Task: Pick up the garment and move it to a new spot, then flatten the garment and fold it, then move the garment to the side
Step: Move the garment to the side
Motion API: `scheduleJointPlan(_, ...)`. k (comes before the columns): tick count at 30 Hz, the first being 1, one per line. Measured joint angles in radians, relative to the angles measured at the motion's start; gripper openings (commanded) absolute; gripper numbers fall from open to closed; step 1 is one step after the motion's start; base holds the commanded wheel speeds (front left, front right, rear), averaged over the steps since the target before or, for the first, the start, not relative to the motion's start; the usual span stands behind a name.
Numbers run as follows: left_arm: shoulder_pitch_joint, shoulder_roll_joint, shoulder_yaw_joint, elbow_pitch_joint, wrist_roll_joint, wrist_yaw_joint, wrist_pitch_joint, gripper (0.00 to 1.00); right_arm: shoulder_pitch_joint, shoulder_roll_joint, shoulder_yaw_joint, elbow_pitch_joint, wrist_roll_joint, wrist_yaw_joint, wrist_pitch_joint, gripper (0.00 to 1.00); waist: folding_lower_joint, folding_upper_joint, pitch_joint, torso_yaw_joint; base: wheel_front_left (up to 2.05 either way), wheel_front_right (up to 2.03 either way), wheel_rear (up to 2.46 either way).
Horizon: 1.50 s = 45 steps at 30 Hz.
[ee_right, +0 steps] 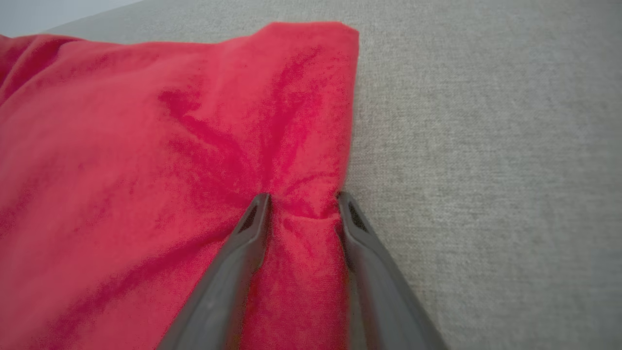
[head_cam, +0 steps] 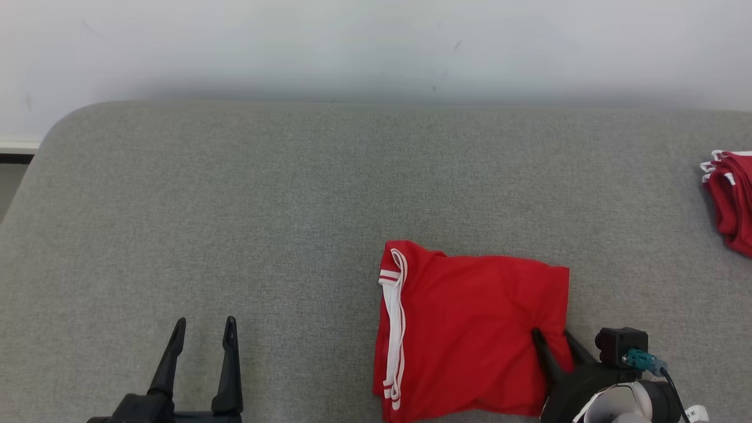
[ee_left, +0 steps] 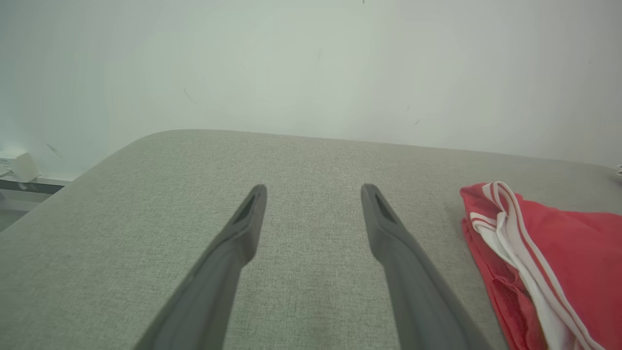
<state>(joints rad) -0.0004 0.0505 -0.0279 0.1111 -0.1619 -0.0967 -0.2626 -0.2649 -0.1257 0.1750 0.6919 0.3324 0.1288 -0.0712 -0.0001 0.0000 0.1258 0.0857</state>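
The red garment [head_cam: 470,329] is seen lying folded on the grey surface [head_cam: 235,176], toward the near right, with its white-striped edge [head_cam: 395,329] turned to the left. At its right border a ridge of cloth is gathered between the fingers of the right gripper [head_cam: 552,333]. The fingers are set into the fabric on either side and touch it. The jaws are held fairly wide, and whether the cloth is truly pinched cannot be told. The left gripper [head_cam: 205,321] is held spread over bare surface, well apart from the garment. A pile of red clothes [head_cam: 731,200] is seen at the far right edge.

Folding appears to be done, so the move to the side is judged to be the step in hand. Only the top layer may be caught, in which case the fold would be peeled open once the cloth is drawn away. With a single border held, the rest may be dragged and bunched against the rough surface. If the hold is shallow, the cloth may be lost from the fingers partway.
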Motion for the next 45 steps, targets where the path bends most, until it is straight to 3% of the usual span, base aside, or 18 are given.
scheduleJointPlan(4, -0.018, 0.000, -0.007, -0.001, -0.009, 0.007, 0.000, 1.00, -0.030, -0.007, 0.013, 0.001, 0.021, 0.003, -0.008, 0.00, 0.0000, 0.0000, 0.018, -0.005, 0.00, 0.00, 0.00)
scheduleJointPlan(8, -0.056, 0.000, -0.028, -0.017, -0.022, 0.011, 0.000, 1.00, -0.118, -0.057, 0.024, -0.006, 0.029, 0.004, 0.002, 0.00, 0.0001, 0.0001, 0.048, -0.008, 0.00, 0.00, 0.00)
scheduleJointPlan(19, -0.177, 0.000, -0.078, -0.057, -0.020, 0.020, 0.000, 1.00, -0.417, -0.309, 0.104, -0.108, 0.065, 0.003, 0.101, 0.00, 0.0003, 0.0003, 0.203, -0.034, 0.00, 0.00, 0.00)
scheduleJointPlan(29, -0.261, 0.001, -0.066, -0.108, 0.047, 0.001, 0.000, 1.00, -0.592, -0.571, 0.104, -0.200, 0.131, 0.003, 0.151, 0.00, 0.0004, 0.0004, 0.369, -0.103, 0.00, 0.00, 0.00)
scheduleJointPlan(45, -0.272, 0.030, -0.052, -0.199, 0.095, -0.010, 0.000, 1.00, -0.684, -0.800, 0.054, -0.194, 0.142, 0.003, 0.241, 0.00, 0.0001, 0.0001, 0.519, -0.239, 0.00, 0.00, 0.00)
